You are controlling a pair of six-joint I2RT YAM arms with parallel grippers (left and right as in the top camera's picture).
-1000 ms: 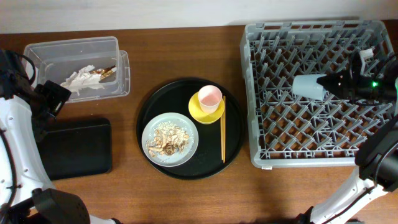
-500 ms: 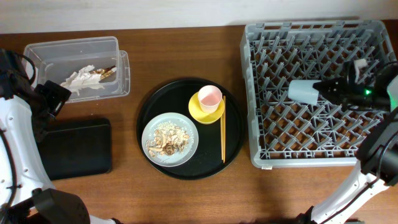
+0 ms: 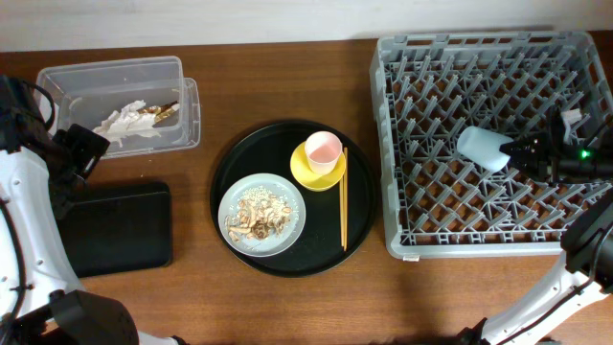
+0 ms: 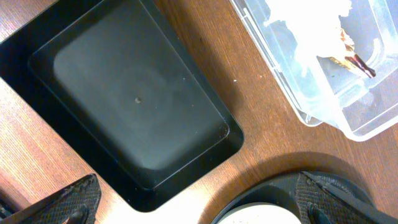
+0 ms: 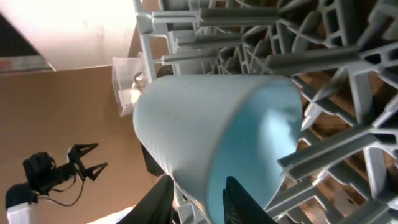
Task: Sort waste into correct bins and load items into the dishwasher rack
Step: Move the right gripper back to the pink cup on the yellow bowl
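Observation:
The light-blue cup [image 3: 482,147] lies tilted on its side among the pegs of the grey dishwasher rack [image 3: 393,192]. My right gripper [image 3: 515,153] stands open at the cup's mouth. In the right wrist view its two fingers [image 5: 239,199] straddle the rim of the cup [image 5: 205,124], one outside and one inside, the inner one clear of the wall. The pink cup [image 3: 323,148] sits in the yellow bowl [image 3: 311,174]. The grey plate [image 3: 233,196] holds food bits [image 3: 259,216], and the chopsticks [image 3: 344,201] lie beside it. My left gripper [image 4: 202,208] hangs open above the black rectangular tray [image 4: 137,99].
The bowl, plate and chopsticks rest on a large round black tray [image 3: 287,257]. The clear tub [image 3: 115,67] at the back left holds wrapper scraps [image 3: 134,120]. The shallow black tray [image 3: 120,225] lies in front of it, beside my left arm.
My right gripper has parted its fingers and dropped toward the rack's front. The blue cup has tipped from level to tilted on the pegs. The left arm has not moved.

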